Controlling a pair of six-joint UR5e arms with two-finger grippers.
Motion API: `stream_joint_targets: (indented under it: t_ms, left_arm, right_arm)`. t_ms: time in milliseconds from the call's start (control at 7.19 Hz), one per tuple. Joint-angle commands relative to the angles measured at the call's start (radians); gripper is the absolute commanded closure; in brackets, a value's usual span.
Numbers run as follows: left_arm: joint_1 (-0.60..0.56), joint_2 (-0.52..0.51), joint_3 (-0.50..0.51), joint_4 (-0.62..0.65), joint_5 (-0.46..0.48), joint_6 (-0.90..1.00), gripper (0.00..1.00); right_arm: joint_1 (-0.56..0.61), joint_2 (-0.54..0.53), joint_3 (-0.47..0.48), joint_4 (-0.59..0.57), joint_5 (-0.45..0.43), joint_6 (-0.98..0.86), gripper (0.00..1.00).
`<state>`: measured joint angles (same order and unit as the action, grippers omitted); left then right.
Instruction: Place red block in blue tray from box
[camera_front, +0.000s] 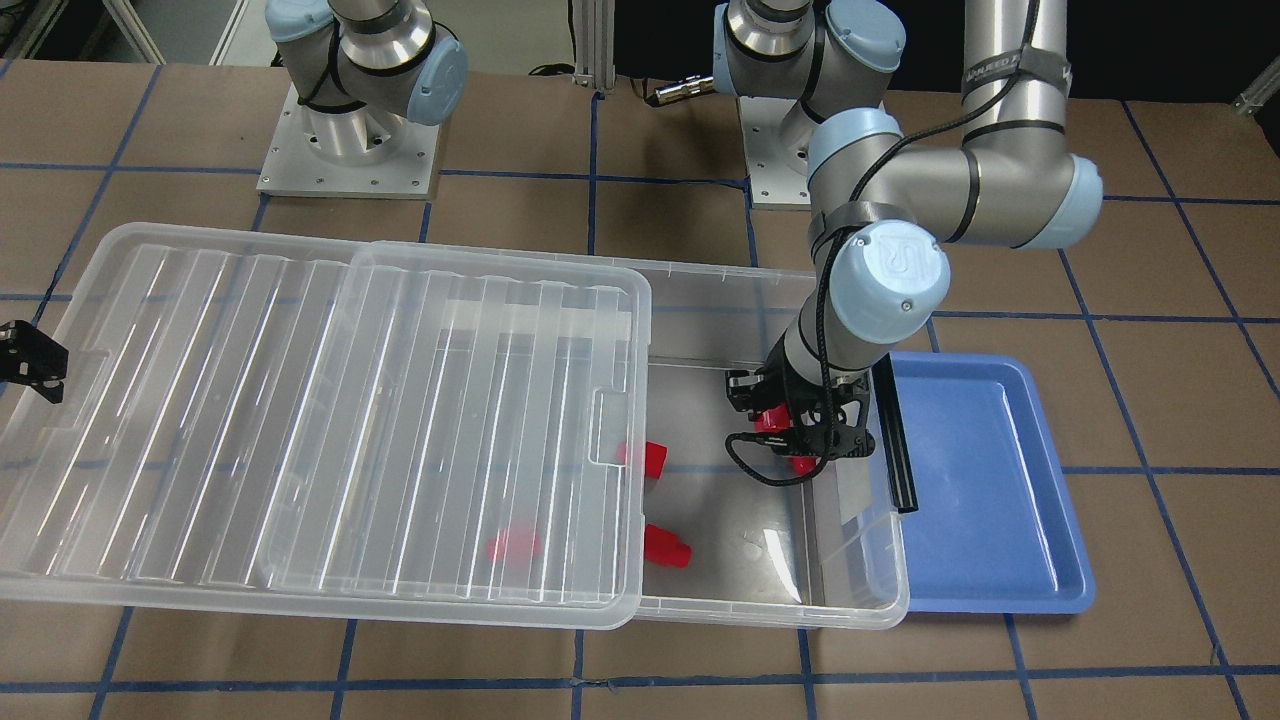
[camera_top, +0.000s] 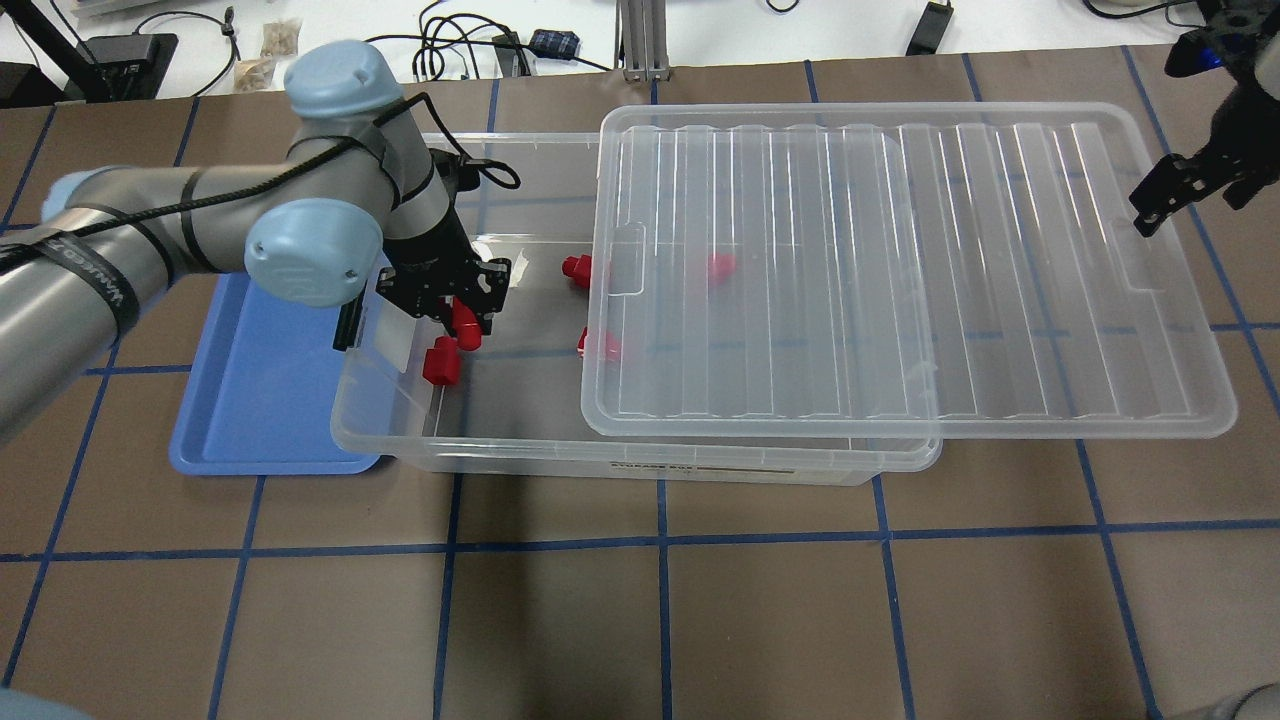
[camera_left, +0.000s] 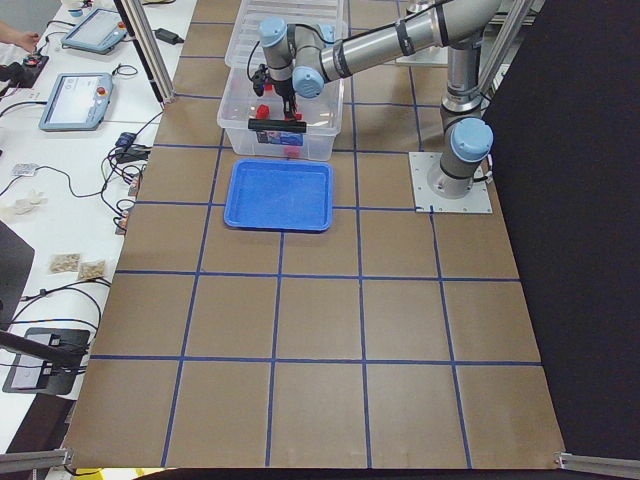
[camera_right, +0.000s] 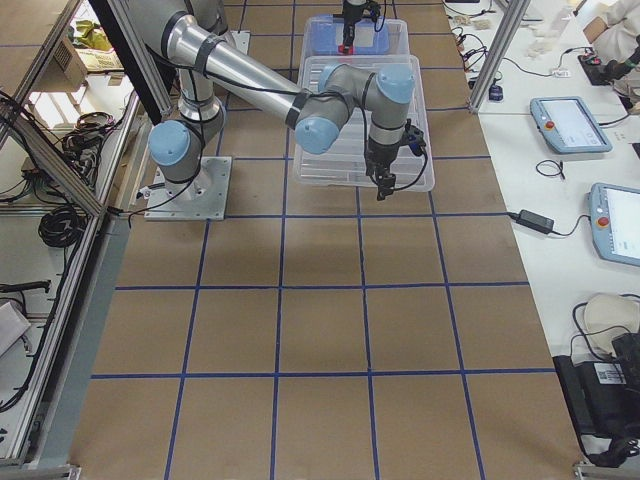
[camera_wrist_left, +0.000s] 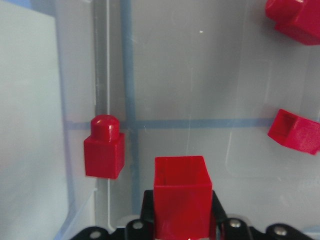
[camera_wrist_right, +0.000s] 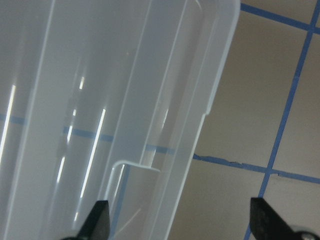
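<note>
My left gripper (camera_top: 452, 305) is inside the open end of the clear box (camera_top: 640, 465), shut on a red block (camera_wrist_left: 180, 185) held just above the box floor. A second red block (camera_wrist_left: 104, 147) lies on the floor close beside it, and two more lie further in, one (camera_wrist_left: 295, 134) near the middle and one (camera_wrist_left: 294, 20) beyond it. One more red block (camera_top: 720, 265) shows blurred under the lid. The blue tray (camera_top: 250, 400) lies against the box's short end, beside the left gripper. My right gripper (camera_wrist_right: 180, 222) is open and empty over the lid's far edge.
The ribbed clear lid (camera_top: 900, 270) is slid sideways, covering most of the box and overhanging its far end. A black latch bar (camera_front: 895, 435) stands on the box wall between the left gripper and the tray. The arm bases (camera_front: 350, 150) are behind the box.
</note>
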<state>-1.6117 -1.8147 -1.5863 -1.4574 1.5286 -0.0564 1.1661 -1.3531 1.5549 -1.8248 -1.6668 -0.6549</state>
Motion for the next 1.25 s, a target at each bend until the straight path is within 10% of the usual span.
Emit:
stream_joint_targets:
  t_ms: [0,695,1113]
  left_arm:
    - [0.031,0.041,0.142,-0.168,0.013,0.015,1.00]
    - [0.375,0.012,0.111,-0.140,0.062,0.402,1.00]
    - [0.423,-0.053,-0.100,0.198,0.059,0.463,1.00]
  right_arm:
    - [0.038,-0.017,-0.141,0.184,-0.001,0.053,0.00]
    - [0.218,-0.127,-0.182,0.297,0.007,0.421,0.00]
    - [0.411,-0.127,-0.144,0.299,0.012,0.666,0.00]
